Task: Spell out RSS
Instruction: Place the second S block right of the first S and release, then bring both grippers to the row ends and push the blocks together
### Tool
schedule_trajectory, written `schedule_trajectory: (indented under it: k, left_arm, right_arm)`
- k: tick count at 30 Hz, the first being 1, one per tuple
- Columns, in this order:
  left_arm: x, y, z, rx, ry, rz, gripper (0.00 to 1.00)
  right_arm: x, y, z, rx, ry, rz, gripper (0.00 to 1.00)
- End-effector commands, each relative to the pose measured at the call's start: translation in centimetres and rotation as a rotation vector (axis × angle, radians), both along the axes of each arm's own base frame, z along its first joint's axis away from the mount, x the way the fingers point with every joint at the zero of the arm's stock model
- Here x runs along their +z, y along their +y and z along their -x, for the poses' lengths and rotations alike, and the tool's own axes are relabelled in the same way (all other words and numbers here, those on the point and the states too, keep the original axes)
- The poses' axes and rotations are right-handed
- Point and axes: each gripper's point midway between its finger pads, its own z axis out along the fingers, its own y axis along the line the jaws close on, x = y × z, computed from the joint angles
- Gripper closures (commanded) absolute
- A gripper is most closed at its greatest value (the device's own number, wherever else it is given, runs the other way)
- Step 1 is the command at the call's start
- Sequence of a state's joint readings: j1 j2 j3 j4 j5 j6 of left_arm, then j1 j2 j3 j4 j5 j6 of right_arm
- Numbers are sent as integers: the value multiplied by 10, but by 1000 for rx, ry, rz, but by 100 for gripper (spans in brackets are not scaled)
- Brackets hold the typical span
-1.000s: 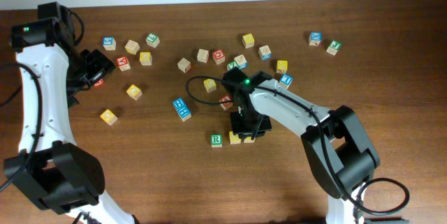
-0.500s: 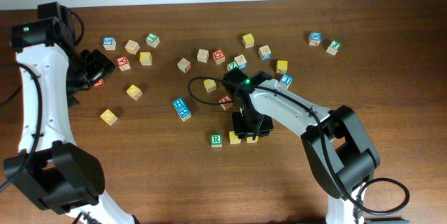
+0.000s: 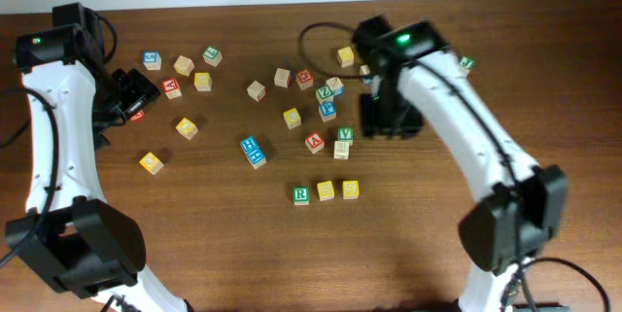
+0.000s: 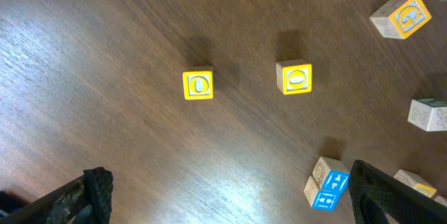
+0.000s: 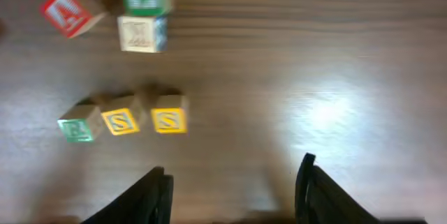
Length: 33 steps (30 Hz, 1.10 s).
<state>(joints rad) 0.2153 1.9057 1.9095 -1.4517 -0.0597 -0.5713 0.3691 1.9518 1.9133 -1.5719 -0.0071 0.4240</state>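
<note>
Pulling back, right end effector (image 5: 234, 172) has left the row for the frame's upper right, fingers spread, empty. R cube (image 3: 301, 194), first S cube (image 3: 326, 190) and second S cube (image 3: 350, 190) sit side by side lower centre; spelling looks done. Left end effector (image 4: 227, 172) is spread too, idle at upper left.

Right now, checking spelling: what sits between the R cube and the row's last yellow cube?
The middle S cube, flanked by the R cube and outer S cube; the right wrist view shows it.
</note>
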Motion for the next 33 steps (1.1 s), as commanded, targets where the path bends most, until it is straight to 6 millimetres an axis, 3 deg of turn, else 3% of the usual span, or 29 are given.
schedule_trajectory:
  k: [1, 3, 4, 5, 7, 9, 10, 12, 14, 15, 16, 17, 18, 19, 20, 21, 23, 25, 27, 30, 33]
  left_arm:
    - [3, 1, -1, -9, -6, -8, 1]
    - [3, 1, -1, -9, -6, -8, 1]
    - [3, 2, -1, -8, -5, -13, 1]
    - [3, 2, -1, -8, -5, -14, 1]
    - [3, 0, -1, -9, -6, -7, 1]
    - [2, -6, -2, -13, -14, 30, 1]
    - [2, -35, 5, -41, 5, 192, 1]
    - [7, -76, 0, -277, -41, 348, 6]
    - [-4, -109, 13, -457, 27, 344, 11]
    - [-14, -123, 21, -512, 82, 305, 16]
    - [-30, -132, 26, -573, 133, 226, 38]
    - [-44, -140, 31, -626, 170, 158, 11]
    - [-56, -147, 34, -655, 190, 134, 24]
    - [-68, -156, 39, -678, 207, 135, 43]
    - [-79, -161, 46, -693, 227, 137, 68]
    - [-93, -165, 56, -657, 259, 141, 100]
    - [-118, -177, 76, -649, 308, 163, 100]
    - [-141, -201, 89, -682, 304, 209, 100]
    - [-160, -217, 92, -688, 267, 214, 100]
    - [-169, -252, 99, -739, 221, 325, 100]
    - [-171, -261, 99, -739, 206, 324, 100]
  right_arm:
    - [56, -61, 4, -60, -134, 70, 49]
    - [73, -98, 10, -138, -163, 73, 48]
    - [76, -115, 12, -167, -163, 81, 34]
    - [75, -128, 14, -192, -153, 86, 11]
    - [70, -150, 14, -257, -129, 94, 2]
    - [67, -161, 11, -272, -133, 96, 2]
    - [67, -160, 10, -256, -136, 80, 3]
    - [66, -159, 8, -255, -141, 75, 8]
    - [61, -159, 4, -255, -150, 72, 23]
    - [56, -158, 4, -262, -141, 67, 24]
    - [46, -153, 8, -259, -107, 43, 24]
    - [33, -147, 12, -243, -70, 29, 33]
    - [20, -142, 17, -222, -39, 31, 58]
    - [5, -135, 22, -200, -5, 34, 76]
    - [-13, -127, 28, -173, 28, 37, 93]
    - [-31, -111, 33, -142, 53, 5, 96]
    - [-62, -69, 37, -72, 64, -100, 96]
    - [-88, -41, 41, -41, 50, -140, 96]
    - [-111, -28, 44, -100, 35, -146, 96]
    - [-135, -9, 51, -86, 32, -268, 96]
    - [-142, 16, 52, 5, 1, -427, 96]
